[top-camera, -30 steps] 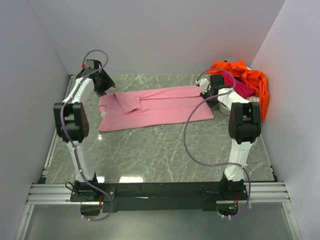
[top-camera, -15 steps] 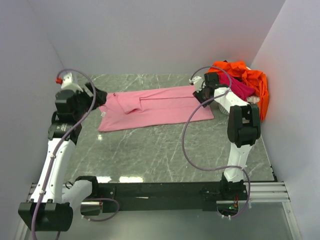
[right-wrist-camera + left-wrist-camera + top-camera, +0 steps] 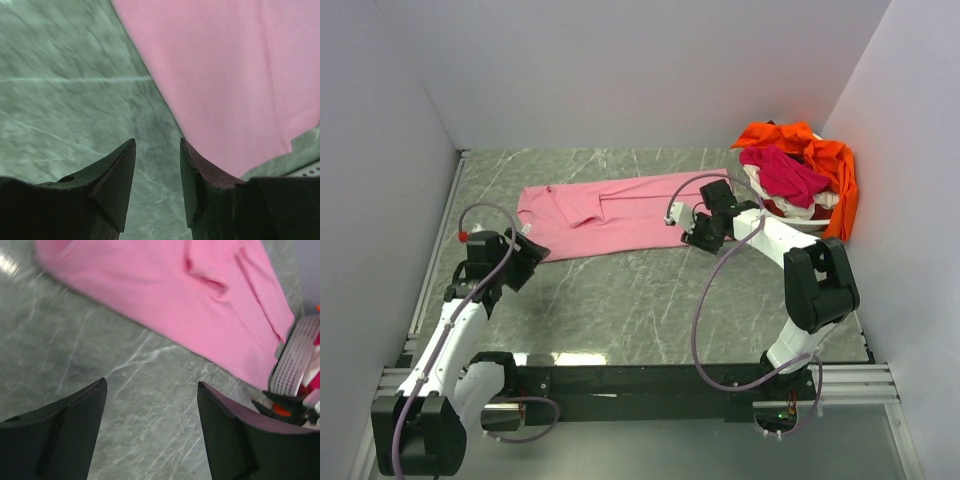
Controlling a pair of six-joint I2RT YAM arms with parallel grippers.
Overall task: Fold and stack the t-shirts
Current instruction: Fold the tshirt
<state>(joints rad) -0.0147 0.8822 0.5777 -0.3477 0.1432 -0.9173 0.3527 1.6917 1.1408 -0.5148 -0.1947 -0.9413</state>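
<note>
From above, the light pink t-shirt lies flat on the far half of the grey-green veined marble table. It forms a long smooth strip with a folded flap toward its left end. At far right, the white basket holds the crumpled magenta t-shirt, and the bright orange t-shirt is draped over its far and right sides. The left gripper hangs just near of the pink shirt's left corner. The right gripper is at the shirt's near right edge. Purple cables loop off both arms.

In the left wrist view, the dark matte fingers are spread wide with only bare stone between them. The softly creased pink cloth lies beyond, and the basket's ribbed wall shows at the right edge.

In the right wrist view, the wedge-shaped fingers stand parted over bare marble and hold nothing. The pink shirt's edge runs diagonally just beyond the right finger.
</note>
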